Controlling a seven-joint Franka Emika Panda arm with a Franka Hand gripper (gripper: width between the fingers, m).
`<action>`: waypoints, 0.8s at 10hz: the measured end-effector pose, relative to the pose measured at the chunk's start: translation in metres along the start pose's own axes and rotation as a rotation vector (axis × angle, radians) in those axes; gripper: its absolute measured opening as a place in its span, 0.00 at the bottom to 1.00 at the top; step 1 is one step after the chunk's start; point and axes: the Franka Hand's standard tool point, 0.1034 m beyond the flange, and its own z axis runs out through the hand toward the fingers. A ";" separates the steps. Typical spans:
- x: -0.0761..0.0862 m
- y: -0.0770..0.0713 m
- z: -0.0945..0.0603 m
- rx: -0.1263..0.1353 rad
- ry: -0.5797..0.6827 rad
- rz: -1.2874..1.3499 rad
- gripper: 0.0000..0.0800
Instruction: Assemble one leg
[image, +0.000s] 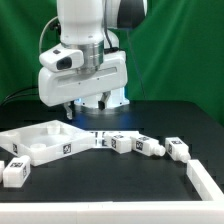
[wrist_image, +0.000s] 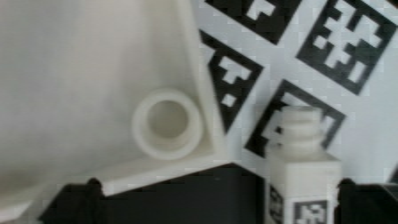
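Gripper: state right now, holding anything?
Gripper: cannot tell. A small white plastic square-sided leg with a round peg shows close up in the wrist view, but no fingers visibly clamp it.

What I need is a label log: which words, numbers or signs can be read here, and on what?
No words, brands or numbers can be read.
Only square black-and-white tag markers, no text: on the leg, on the flat white surface beside it, and on the white parts in the exterior view, too small to make out.
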 end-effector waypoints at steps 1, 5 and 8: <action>-0.008 0.016 -0.001 -0.003 -0.006 -0.041 0.81; -0.041 0.096 0.002 -0.029 0.000 -0.206 0.81; -0.039 0.093 0.003 -0.026 -0.002 -0.213 0.81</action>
